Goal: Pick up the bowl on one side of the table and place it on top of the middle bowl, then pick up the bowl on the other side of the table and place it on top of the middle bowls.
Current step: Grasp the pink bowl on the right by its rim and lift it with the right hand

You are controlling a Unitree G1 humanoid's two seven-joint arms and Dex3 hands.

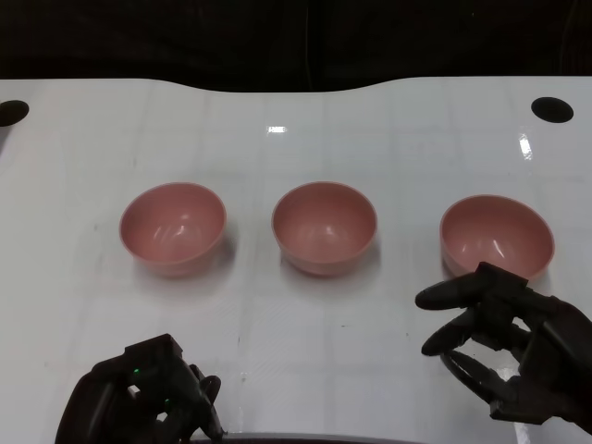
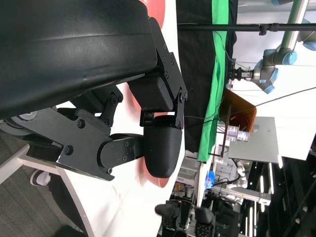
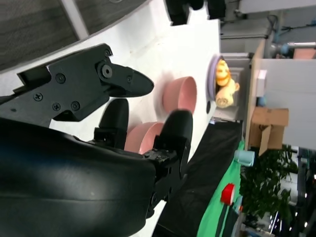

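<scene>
With the right hand (image 1: 504, 338) spread and empty just below the right bowl (image 1: 497, 237), the near rim is best pinched squarely — the left hand (image 1: 153, 398), lower left, is curled on nothing.

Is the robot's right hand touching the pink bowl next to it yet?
Cannot tell. In the head view the right hand has knuckles overlapping the right bowl rim, with no visible gap or contact.

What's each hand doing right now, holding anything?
Left hand: shut, fingers curled in, holding nothing.
Right hand: open, empty, just short of the right-side pink plastic bowl.
</scene>
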